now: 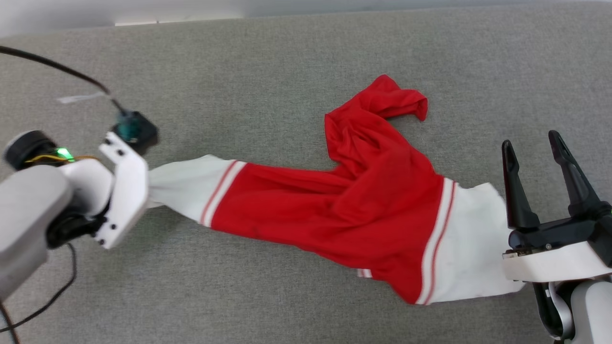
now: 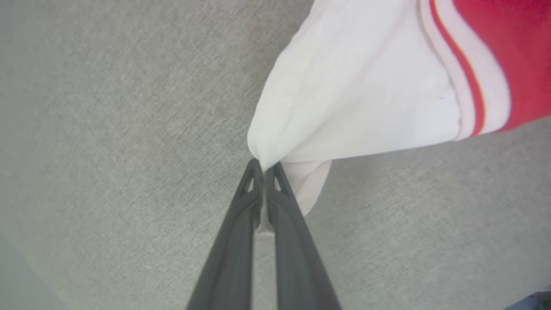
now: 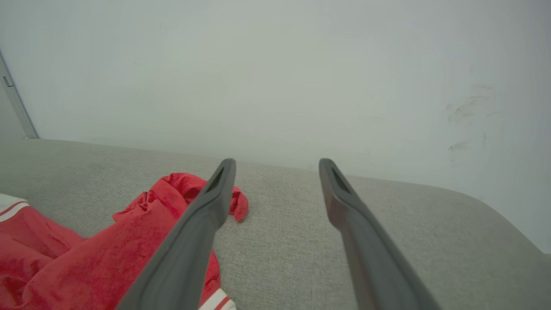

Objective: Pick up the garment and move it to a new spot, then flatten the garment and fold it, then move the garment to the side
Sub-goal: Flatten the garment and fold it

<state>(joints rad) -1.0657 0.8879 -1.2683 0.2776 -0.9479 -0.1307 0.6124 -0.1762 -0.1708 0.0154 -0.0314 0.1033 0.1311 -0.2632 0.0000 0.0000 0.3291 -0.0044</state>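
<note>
Though rumpled, smooth red-and-white garment (image 1: pixel 344 210).

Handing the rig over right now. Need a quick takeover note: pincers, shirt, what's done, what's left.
Left pincer: shut on the tip of one white sleeve of the shirt.
Right pincer: open, holding nothing, at the edge of the other white sleeve.
Shirt: stretched out and rumpled on the grey cushion, not flat.
Done: one sleeve gripped.
Left: move it to a new spot, flatten, fold, set aside.
</note>
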